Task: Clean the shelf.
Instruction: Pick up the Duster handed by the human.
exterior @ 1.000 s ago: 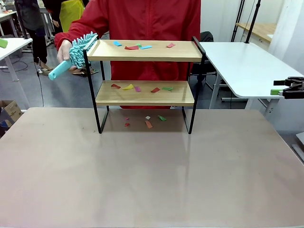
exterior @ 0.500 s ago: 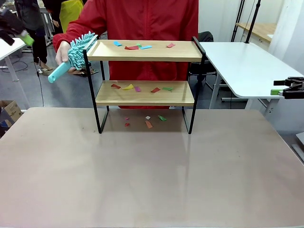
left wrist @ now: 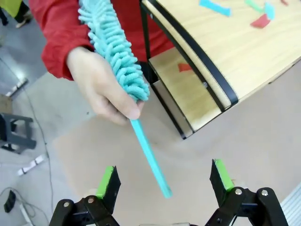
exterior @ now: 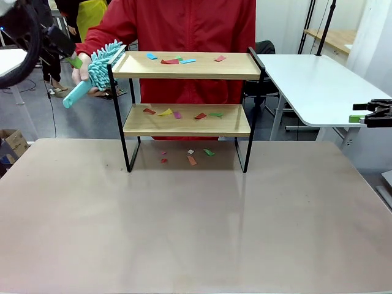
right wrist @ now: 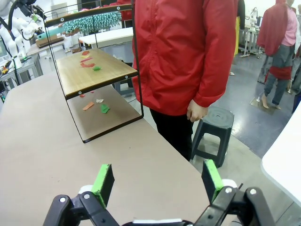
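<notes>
left gripper [left wrist: 164, 176]: jaws fully apart, nothing gripped. In the left wrist view the tip of the teal duster handle [left wrist: 151, 157] sits in the gap between the green pads [left wrist: 107, 180], neither pad touching it; can't tell how far past the pads it is
the person's hand [left wrist: 101, 89] holds the duster where the handle meets the fluffy head [left wrist: 115, 47], handle angled down toward the gripper
right gripper [right wrist: 158, 180]: jaws also fully apart, empty, parked off the table's right edge, next to the white side table [exterior: 318, 86]
the shelf [exterior: 239, 67] stands at the far middle of the table [exterior: 196, 226], directly in front of the person in the red jacket [exterior: 184, 24]
duster head is up at the left end of the top board, against the black side rail
coloured paper scraps on the top board [exterior: 170, 61], on the lower board [exterior: 165, 112] and on the table under the shelf [exterior: 192, 160]
</notes>
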Robot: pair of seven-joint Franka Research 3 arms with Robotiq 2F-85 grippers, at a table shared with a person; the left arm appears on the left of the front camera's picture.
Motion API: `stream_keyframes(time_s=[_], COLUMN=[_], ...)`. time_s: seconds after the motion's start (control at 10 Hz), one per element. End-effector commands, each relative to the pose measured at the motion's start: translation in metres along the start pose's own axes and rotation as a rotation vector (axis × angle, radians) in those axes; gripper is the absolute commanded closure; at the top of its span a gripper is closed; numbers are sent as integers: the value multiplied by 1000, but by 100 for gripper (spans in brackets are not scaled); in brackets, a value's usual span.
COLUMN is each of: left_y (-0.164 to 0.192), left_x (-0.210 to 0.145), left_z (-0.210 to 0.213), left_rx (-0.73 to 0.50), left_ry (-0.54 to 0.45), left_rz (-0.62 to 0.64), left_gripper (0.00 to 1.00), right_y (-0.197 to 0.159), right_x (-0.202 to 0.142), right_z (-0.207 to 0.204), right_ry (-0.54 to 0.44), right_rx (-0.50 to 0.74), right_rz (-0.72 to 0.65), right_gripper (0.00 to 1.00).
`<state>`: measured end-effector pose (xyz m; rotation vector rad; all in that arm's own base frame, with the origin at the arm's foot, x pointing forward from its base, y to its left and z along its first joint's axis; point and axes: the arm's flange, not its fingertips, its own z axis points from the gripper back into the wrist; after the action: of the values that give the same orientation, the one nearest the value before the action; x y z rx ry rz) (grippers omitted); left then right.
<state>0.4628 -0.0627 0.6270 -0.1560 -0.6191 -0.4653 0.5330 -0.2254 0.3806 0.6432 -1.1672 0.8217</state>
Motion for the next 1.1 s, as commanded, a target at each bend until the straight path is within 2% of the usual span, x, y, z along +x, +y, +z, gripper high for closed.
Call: stream_keyframes(time_s=[0.0,0.3,0.7,0.9,1.0], left_y=[-8,-11,-8,-5,-5], left_x=[-15,-28,-34,-34,-35], left_z=[-16,-45,-69,-76,-71], left_rx=[62,112,104,145,81], left_ry=[32,38,70,43,73], left_rz=[12,35,54,54,40], left_gripper=[0,0,0,0,0], right_y=[2,2,2,2,2], right_x=[2,2,2,2,2], right_z=[-1,-1,-1,-1,-1], right_ry=[-5,-5,-5,-5,-5], right_rx=[3,3,3,3,3], right_rz=[2,2,2,2,2], right_gripper=[0,0,0,0,0])
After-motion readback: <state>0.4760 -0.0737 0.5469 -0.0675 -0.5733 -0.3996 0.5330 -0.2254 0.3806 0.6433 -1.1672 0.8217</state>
